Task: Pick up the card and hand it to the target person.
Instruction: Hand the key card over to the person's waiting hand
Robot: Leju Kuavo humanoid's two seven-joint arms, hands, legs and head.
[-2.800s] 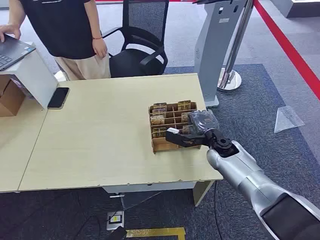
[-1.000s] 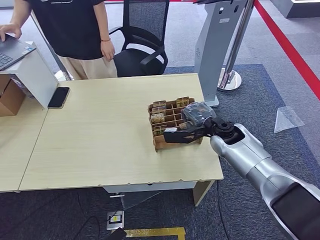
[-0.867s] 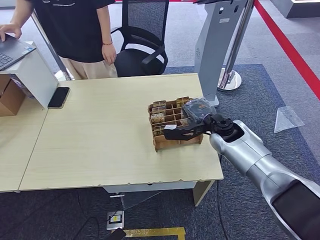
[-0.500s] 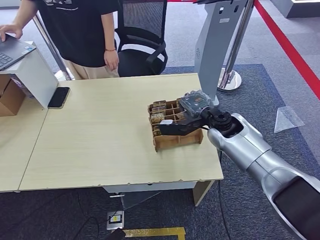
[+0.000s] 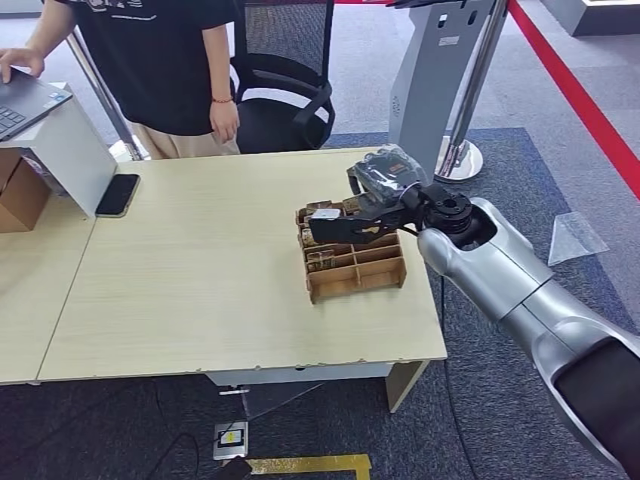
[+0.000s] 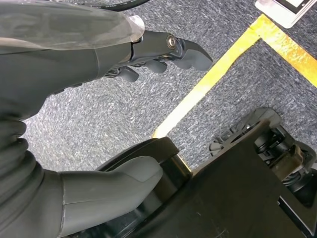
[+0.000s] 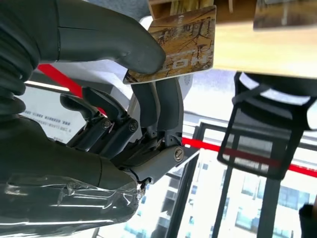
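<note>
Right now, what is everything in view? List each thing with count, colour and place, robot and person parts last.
card: one, brown patterned, pinched in the right hand above the organiser
organiser: one, brown divided cardboard, on the table's right part, more cards in its far slots
table: one, light wood, centre
phone: one, black, table's far left
laptop: one, dark, on a grey stand at left
office chair: one, black, behind the table
kiosk stand: one, grey, far right
person: one, black shirt, behind the table
left hand: dark, hanging over the carpet, holding nothing
right hand: dark, over the organiser
</note>
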